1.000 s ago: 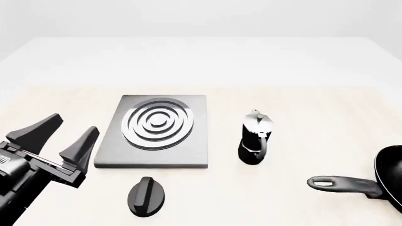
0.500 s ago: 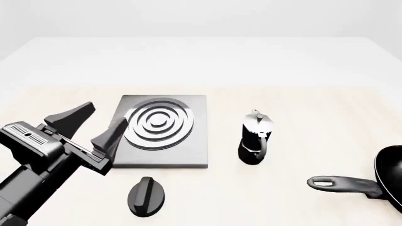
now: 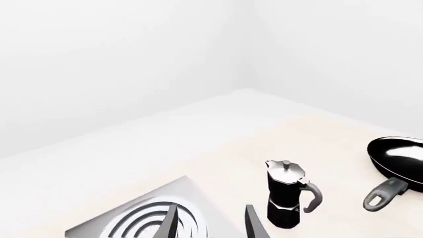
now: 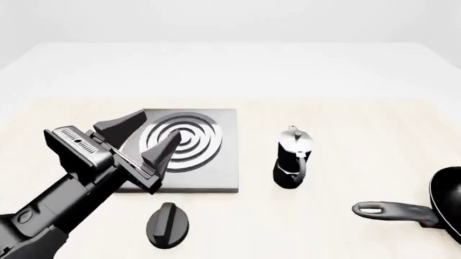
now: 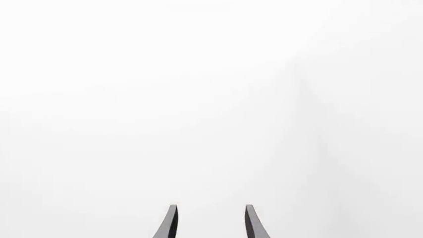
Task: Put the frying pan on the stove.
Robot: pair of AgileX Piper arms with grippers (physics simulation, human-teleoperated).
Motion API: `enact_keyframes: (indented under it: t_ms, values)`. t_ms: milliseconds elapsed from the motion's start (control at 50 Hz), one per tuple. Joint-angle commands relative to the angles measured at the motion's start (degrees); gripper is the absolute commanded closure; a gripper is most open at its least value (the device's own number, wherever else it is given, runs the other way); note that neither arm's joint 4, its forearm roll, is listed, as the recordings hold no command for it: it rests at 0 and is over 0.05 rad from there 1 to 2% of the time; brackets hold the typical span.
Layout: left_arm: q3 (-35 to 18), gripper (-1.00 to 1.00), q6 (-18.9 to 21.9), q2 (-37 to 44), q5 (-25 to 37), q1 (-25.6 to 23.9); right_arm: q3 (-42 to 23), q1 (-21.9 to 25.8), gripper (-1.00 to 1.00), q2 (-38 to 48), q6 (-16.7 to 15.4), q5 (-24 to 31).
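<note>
Left tool (image 4: 148,134), spread and empty, has swung in over the stove (image 4: 216,172); frying pan (image 4: 403,211) sits untouched, well right of it.

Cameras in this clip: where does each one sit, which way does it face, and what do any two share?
Front view: fixed above and behind the arms, looking forward and down at the table; the open left gripper shows over the stove.
Left wrist view: behind the left gripper's fingers, facing across the stove toward the moka pot and frying pan.
Right wrist view: behind the right gripper, open, facing blank white.
Shared: front and left wrist views both show stove, moka pot and frying pan.
</note>
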Motion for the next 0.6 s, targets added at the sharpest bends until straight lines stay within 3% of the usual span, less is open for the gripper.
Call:
enact_keyframes:
  t_ms: [20, 100, 600]
  values:
    - [-4.2, -1.0, -0.1, 6.5, -1.6, -4.2, -4.5, -3.0, -1.0, 0.0, 2.7, 0.9]
    - [-6.3, -1.0, 0.0, 9.4, -2.0, -6.0, -5.9, -5.0, -1.0, 0.0, 4.3, 0.9]
    - [-18.2, -1.0, -0.7, 24.5, -2.6, -17.2, -13.7, -9.1, -1.0, 0.0, 7.3, 3.6]
